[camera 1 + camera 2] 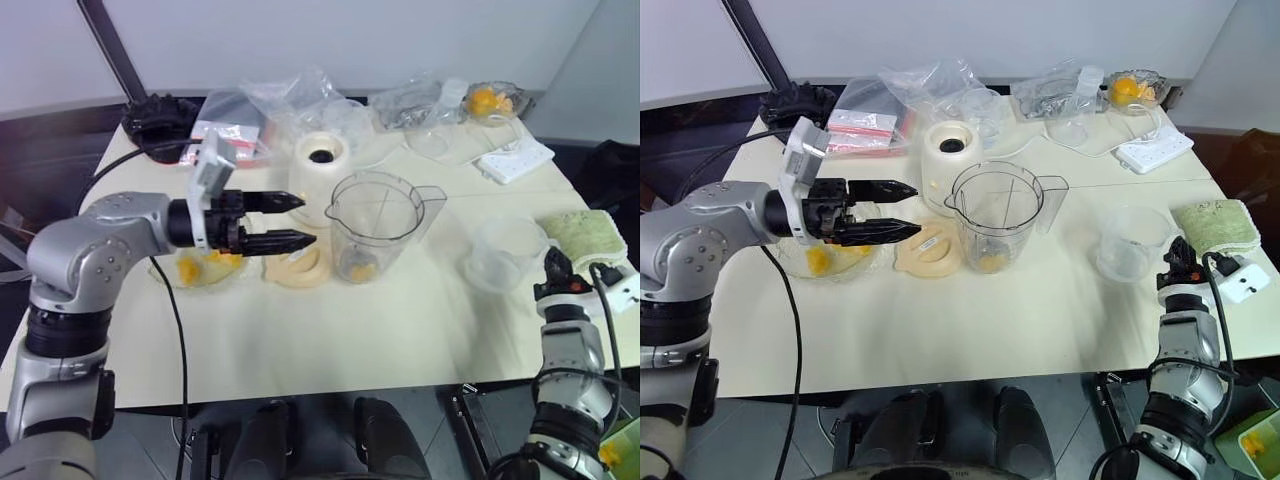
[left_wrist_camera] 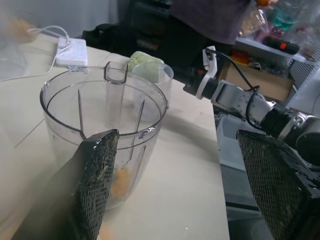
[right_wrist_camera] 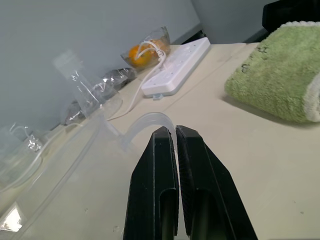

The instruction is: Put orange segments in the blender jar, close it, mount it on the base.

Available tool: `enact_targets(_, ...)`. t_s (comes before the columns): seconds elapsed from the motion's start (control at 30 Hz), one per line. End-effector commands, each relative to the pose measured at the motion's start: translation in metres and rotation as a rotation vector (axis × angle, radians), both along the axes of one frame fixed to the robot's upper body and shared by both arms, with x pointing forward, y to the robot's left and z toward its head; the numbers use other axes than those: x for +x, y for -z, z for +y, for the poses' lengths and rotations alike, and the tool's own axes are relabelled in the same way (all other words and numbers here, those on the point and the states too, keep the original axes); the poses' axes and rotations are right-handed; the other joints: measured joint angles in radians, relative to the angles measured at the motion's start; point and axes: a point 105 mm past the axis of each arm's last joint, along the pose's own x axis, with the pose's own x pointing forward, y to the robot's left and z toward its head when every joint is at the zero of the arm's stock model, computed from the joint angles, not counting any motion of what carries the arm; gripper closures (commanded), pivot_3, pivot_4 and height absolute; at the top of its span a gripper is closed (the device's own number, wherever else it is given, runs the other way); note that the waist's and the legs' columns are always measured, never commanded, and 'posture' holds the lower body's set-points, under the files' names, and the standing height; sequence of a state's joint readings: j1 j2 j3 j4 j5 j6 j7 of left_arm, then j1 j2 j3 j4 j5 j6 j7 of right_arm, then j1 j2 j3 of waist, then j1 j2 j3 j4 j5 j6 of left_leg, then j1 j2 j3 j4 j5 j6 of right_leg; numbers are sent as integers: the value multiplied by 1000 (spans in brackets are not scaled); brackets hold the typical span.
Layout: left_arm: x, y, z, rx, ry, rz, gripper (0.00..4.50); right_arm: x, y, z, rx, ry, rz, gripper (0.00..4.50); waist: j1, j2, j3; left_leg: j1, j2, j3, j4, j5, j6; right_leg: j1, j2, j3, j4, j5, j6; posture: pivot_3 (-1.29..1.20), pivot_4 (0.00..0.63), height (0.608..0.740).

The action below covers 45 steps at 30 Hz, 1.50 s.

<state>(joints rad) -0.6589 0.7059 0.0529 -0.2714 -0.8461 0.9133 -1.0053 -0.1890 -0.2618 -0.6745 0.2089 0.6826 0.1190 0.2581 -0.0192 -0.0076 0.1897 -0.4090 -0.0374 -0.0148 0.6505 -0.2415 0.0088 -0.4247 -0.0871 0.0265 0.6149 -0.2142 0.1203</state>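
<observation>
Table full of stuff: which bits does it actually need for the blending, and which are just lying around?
Needed: blender jar, orange segments in the scalloped bowl, base, flat lid.
Lying about: measuring cup, green towel, power strip, plastic bags, dish of oranges.

Yellow-orange segments point(image 1: 357, 268) glow inside the clear blender jar point(image 1: 378, 225) on a pale cream table point(image 1: 400, 330); close behind stands the cream-white base point(image 1: 320, 165), at right a green towel point(image 1: 583, 236), black gripper fingers point(image 1: 285, 240) at left.
</observation>
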Motion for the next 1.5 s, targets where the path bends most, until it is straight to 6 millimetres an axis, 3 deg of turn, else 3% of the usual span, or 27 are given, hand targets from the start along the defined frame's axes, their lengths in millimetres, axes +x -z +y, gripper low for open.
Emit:
enact_targets(0.03, -8, -2, 0, 3, 25, -15, 593, -8, -11, -9, -20, 45, -43, 4376, 1, 0, 0, 0, 0, 0, 0, 0, 0, 0, 0, 0, 0, 0, 0, 0, 150, 740)
enact_targets(0.3, -6, 13, 6, 84, 3, -16, 593, -13, 0, -15, -15, 79, -12, 4376, 1, 0, 0, 0, 0, 0, 0, 0, 0, 0, 0, 0, 0, -1, -3, 0, 150, 740)
enact_targets(0.63, -4, 12, 7, 75, 2, -13, 593, -24, -3, -38, 1, 228, -41, 4376, 3, 0, 0, 0, 0, 0, 0, 0, 0, 1, 0, 0, 0, -2, -3, 0, 150, 740)
enact_targets(1.13, -13, 15, 8, 89, 36, 3, 593, -24, 10, -39, -21, 243, 10, 4376, -1, 0, 0, 1, 0, 0, 0, 0, 0, 1, 0, 1, 0, -2, -3, 0, 150, 740)
enact_targets(1.23, -12, 15, 9, 90, 30, -1, 593, -26, 14, -39, -19, 259, 30, 3519, 0, 0, 0, 1, 0, 0, 0, 0, 0, 1, 0, 1, 0, -2, -3, 0, 150, 740)
enact_targets(1.4, -10, 14, 10, 85, 20, -5, 593, -36, 17, -38, -27, 260, 51, 1000, 0, 0, 0, 1, 0, 0, 0, 0, 0, 1, 0, 1, 0, -2, -3, 0, 150, 740)
enact_targets(1.5, -9, 14, 11, 84, 15, -7, 593, -45, 17, -34, -23, 241, 49, 1000, 1, 0, 0, 1, 0, 0, 0, 0, 0, 1, 0, 1, 0, -2, -3, 0, 150, 740)
